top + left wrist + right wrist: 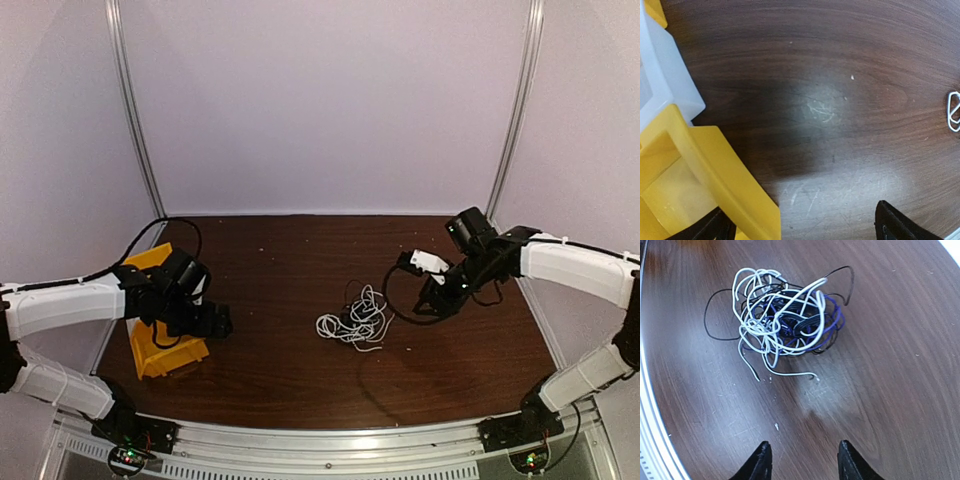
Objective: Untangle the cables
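Cables (pixel 785 325): one knotted heap, mid-table.
Right gripper (pixel 802 462): parted, empty; I aim it at the heap (first grab, likely).
Left gripper (pixel 802 222): wide, empty, moving by yellow bin (pixel 725 180).

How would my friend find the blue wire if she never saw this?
Look at the dark wooden table, near its middle, where a small knot of cables lies. The blue cable curls around that knot's edge, on the right in the right wrist view. The other cords are white or black; it alone is blue.
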You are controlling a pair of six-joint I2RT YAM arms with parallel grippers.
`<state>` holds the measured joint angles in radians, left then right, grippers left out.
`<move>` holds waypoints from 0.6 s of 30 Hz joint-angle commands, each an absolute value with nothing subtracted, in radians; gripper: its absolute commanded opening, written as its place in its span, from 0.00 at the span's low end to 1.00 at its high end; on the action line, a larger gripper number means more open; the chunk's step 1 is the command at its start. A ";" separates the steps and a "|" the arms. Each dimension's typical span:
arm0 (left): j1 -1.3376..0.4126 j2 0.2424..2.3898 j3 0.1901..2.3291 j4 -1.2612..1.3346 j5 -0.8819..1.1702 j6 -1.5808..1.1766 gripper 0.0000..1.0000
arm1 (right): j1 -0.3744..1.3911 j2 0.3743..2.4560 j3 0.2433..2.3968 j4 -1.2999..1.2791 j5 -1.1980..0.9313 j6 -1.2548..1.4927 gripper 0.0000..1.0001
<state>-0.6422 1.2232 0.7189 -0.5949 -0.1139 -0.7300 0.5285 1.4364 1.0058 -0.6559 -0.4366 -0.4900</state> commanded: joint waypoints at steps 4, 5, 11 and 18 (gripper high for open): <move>-0.674 1.293 0.744 -0.451 0.043 -0.701 0.98 | 0.445 1.078 0.859 -0.553 -0.428 -0.406 0.57; -0.679 1.312 0.760 -0.439 0.056 -0.698 0.98 | 0.442 1.045 0.830 -0.520 -0.435 -0.395 0.58; -0.718 1.496 0.928 -0.344 0.119 -0.671 0.98 | 0.398 0.963 0.740 -0.445 -0.511 -0.387 0.58; -0.752 1.887 1.330 -0.330 0.147 -0.610 0.98 | 0.367 0.925 0.703 -0.420 -0.537 -0.388 0.58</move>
<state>-0.7376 1.7237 1.1507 -0.4278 0.0940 -0.6632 0.3813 0.9573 0.7162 -0.4728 -0.4980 -0.4019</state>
